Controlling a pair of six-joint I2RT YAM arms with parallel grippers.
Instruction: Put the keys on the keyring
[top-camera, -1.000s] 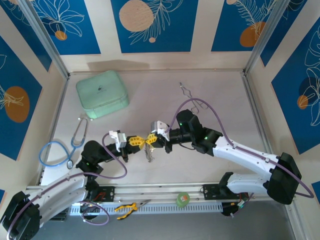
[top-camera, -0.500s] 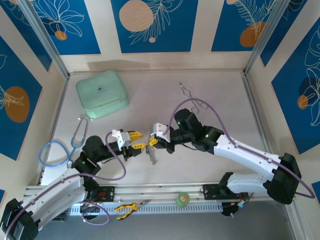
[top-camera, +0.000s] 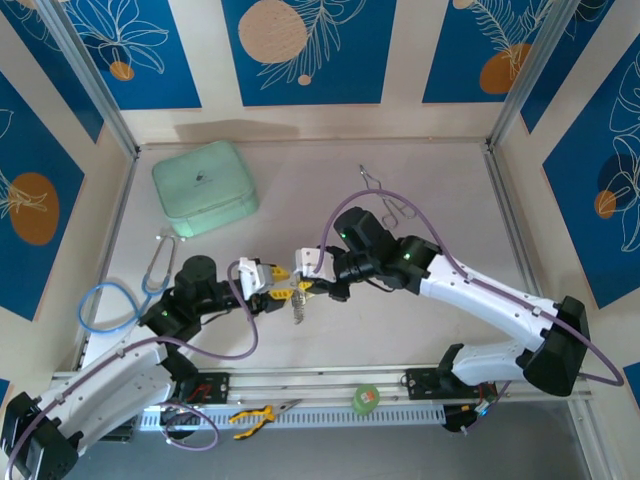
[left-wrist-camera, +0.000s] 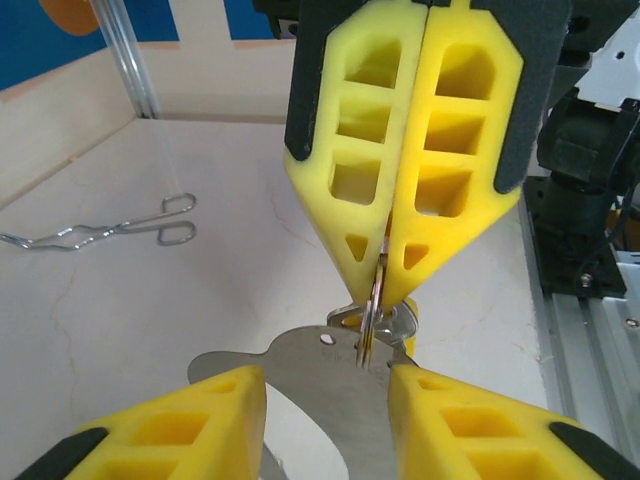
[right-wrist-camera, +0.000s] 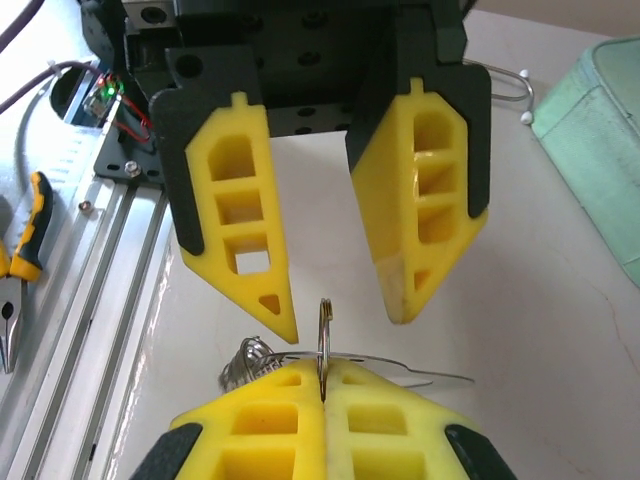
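Centrally, one keyring (right-wrist-camera: 324, 328) pinched in right hand (left-wrist-camera: 383, 282), left hand (right-wrist-camera: 340, 318) parted around it

Bright, even light from above; soft, faint shadows on the table (top-camera: 440, 180); slight blur close to wrist lenses.

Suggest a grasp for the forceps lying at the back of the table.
Take the forceps on the paired shanks just ahead of the ring handles, coming straight down and closing across both shanks. They lie flat on the table, thin and closed, so a side approach finds little; the handles splay and the tip end is kinked.
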